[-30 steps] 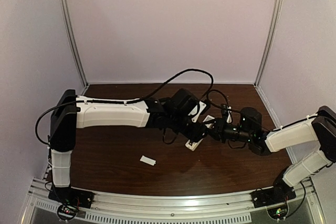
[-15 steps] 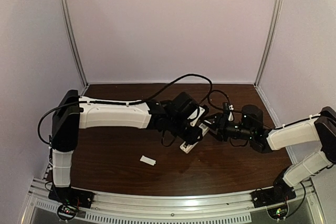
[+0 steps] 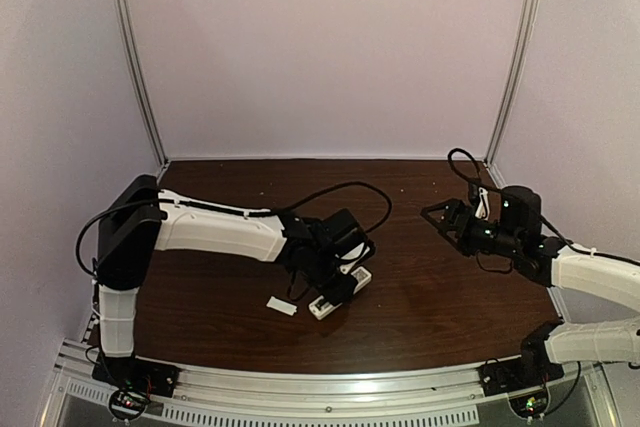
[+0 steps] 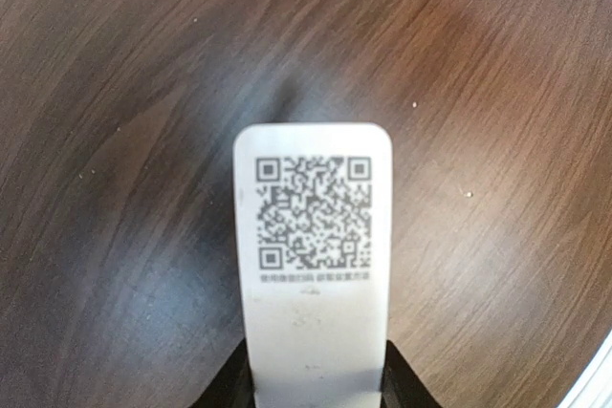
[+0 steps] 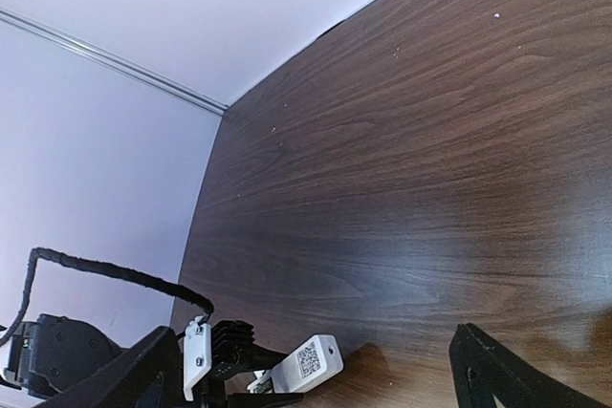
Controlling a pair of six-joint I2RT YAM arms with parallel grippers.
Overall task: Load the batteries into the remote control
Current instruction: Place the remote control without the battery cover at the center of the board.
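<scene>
Your left gripper (image 3: pixel 337 279), low centre of the top view, clamps the remote control (image 4: pixel 314 236); your right gripper (image 3: pixel 447 215), at right, stands wide open.

Both arms are built from white shells and black joints. On the left arm (image 3: pixel 215 232) a large black shoulder block (image 3: pixel 125 247) is seen, and a thin black cable (image 3: pixel 350 184) is looped near the wrist. The right arm (image 3: pixel 600 275) is covered with the same white shells. A black base plate (image 3: pixel 135 375) is fitted under each arm. The right fingers (image 5: pixel 490 376) are black and angular.
</scene>
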